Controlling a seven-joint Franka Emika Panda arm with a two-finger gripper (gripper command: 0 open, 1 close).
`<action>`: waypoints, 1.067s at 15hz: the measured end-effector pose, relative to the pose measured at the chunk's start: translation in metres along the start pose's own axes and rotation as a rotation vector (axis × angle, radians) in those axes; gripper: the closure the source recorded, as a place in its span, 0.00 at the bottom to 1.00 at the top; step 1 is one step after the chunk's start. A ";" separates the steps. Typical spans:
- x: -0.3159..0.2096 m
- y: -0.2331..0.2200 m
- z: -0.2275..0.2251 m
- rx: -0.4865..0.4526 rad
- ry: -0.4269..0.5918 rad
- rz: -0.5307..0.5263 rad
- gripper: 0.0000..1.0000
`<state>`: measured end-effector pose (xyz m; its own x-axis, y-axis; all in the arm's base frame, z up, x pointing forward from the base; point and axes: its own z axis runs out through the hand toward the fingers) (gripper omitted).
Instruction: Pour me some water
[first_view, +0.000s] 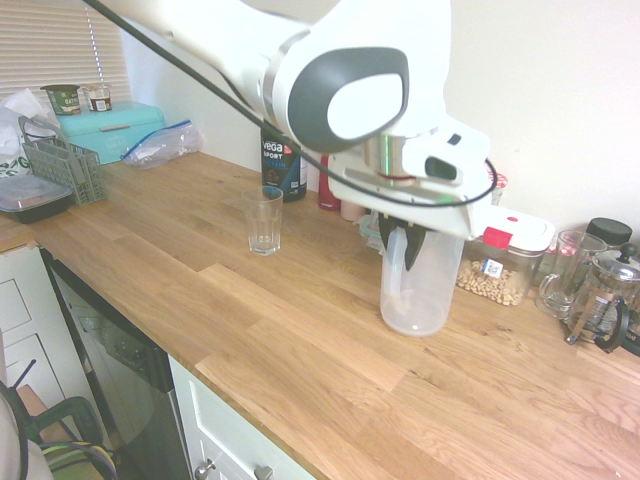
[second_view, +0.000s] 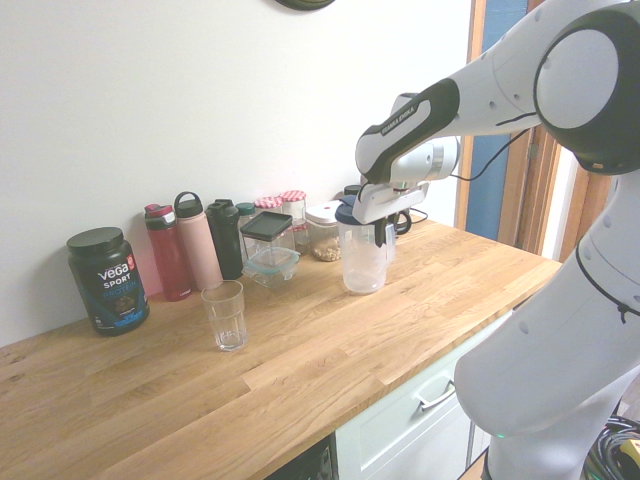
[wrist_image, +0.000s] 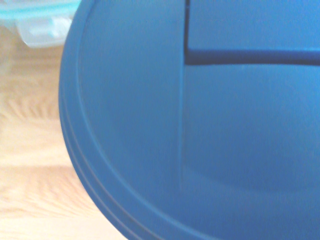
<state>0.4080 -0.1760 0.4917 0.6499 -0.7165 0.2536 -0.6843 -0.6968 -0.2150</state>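
Observation:
A clear plastic pitcher (first_view: 425, 295) with a blue lid (wrist_image: 200, 125) stands upright on the wooden counter (first_view: 200, 290), and little shows inside it. My gripper (first_view: 405, 250) comes down from above on the side where the pitcher's pale handle is. Its dark fingers are shut on that handle. In the second exterior view the gripper (second_view: 384, 235) sits at the right side of the pitcher (second_view: 362, 265). An empty drinking glass (first_view: 265, 220) stands apart to the left of the pitcher, also seen as the glass (second_view: 224, 315) nearer the counter's front.
Along the wall stand a black Vega tub (second_view: 108, 280), several bottles (second_view: 198, 242) and jars. A nut container (first_view: 500, 265), a glass mug (first_view: 562, 275) and a French press (first_view: 605, 295) crowd the pitcher's right. A green crate (first_view: 65, 165) sits far left.

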 end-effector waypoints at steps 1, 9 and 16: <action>0.001 -0.005 -0.016 0.012 -0.006 -0.036 1.00; -0.005 -0.086 -0.097 0.032 -0.189 -0.495 1.00; -0.048 -0.164 -0.080 -0.085 -0.333 -0.874 1.00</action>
<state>0.4631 -0.0248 0.5902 0.9970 0.0777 0.0069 0.0777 -0.9970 -0.0030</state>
